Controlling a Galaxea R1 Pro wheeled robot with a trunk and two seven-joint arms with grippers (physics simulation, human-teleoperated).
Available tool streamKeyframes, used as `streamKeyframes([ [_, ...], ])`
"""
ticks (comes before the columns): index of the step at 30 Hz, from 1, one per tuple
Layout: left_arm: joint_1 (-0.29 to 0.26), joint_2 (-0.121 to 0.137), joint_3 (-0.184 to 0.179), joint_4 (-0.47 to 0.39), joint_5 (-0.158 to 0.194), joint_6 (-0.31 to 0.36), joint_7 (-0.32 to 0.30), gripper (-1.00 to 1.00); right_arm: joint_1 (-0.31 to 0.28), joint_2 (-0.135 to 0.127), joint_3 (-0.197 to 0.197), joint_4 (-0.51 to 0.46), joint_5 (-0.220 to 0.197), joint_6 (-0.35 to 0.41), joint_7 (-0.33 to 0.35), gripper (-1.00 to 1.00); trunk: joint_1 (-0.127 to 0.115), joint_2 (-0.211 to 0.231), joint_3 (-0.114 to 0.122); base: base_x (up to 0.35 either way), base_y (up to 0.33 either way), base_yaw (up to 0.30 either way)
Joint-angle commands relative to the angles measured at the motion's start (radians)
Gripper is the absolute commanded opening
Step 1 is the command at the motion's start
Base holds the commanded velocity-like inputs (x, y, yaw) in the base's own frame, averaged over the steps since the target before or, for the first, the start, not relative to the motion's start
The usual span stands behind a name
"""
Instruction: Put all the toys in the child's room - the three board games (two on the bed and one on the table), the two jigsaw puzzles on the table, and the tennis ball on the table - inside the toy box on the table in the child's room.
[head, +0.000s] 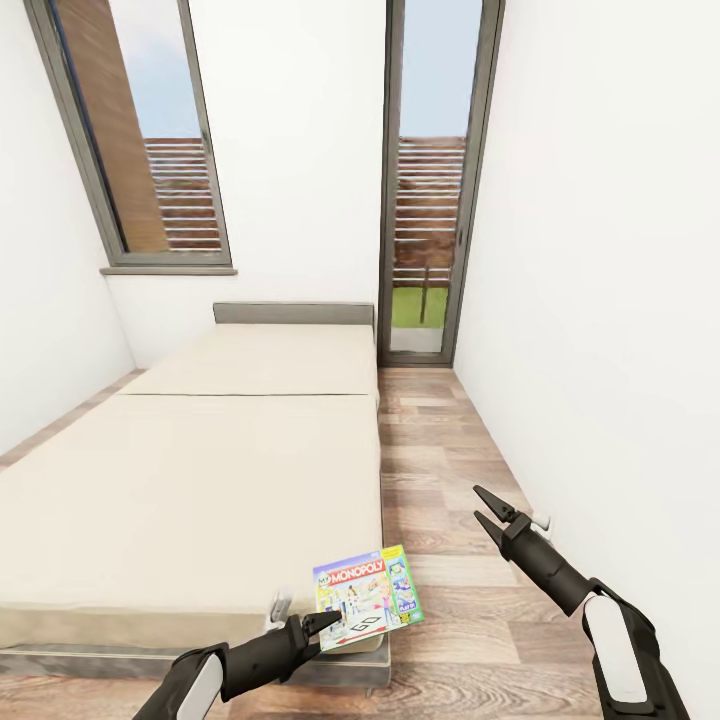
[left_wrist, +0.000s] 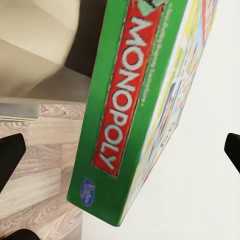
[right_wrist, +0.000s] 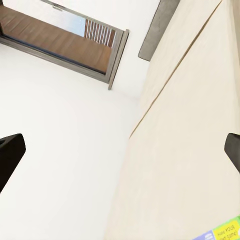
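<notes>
Head view: the Monopoly board game (head: 365, 598), green-edged with a red title band, tilts over the near corner of the beige bed (head: 200, 480); wood plank floor (head: 450, 480), white walls, tall windows (head: 430, 180); my left gripper (head: 322, 624) is open at the box's near edge; my right gripper (head: 487, 511) hangs spread, holding nothing.
Left wrist view: the box's green side (left_wrist: 125, 100) fills the space between my dark fingertips (left_wrist: 10, 160).
Right wrist view: bed cover (right_wrist: 190, 140), a corner of the box (right_wrist: 220, 232), my fingertips (right_wrist: 10, 150) wide apart.

Monopoly box (head: 366, 598): glossy printed card
bed (head: 190, 480): matt beige cloth cover
floor (head: 450, 470): grained wood planks
left pincer (head: 322, 624): matt black plastic
</notes>
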Motion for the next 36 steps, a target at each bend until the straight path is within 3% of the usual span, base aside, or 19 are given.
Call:
streamKeyframes([
  [1,0.0,-0.001,0.005,0.0,0.0,0.007,-0.002,1.0,-0.001,0.001,-0.003,0.0,-0.001,0.006,0.002,1.0,0.0,0.0,-0.001,0.0,0.0,0.0],
  [6,-0.001,-0.001,0.005,0.0,0.0,0.006,-0.002,1.0,-0.001,0.001,-0.003,0.0,0.0,0.006,0.002,1.0,0.0,0.0,-0.001,0.0,0.0,0.0],
  [7,-0.001,-0.001,0.005,0.0,0.0,0.006,-0.002,-1.0,-0.001,0.002,-0.003,0.0,0.0,0.006,0.002,1.0,0.0,0.0,-0.001,0.0,0.0,0.0],
  [18,-0.001,-0.001,0.005,0.0,0.0,0.006,-0.002,-1.0,-0.001,0.0,-0.003,0.0,0.001,0.006,0.002,1.0,0.0,0.0,-0.001,0.0,0.0,0.0],
  [36,-0.001,-0.001,0.005,0.0,0.0,0.007,-0.002,-1.0,-0.001,0.0,-0.003,0.0,0.001,0.006,0.002,1.0,-0.069,0.126,0.055,0.0,0.0,0.0],
])
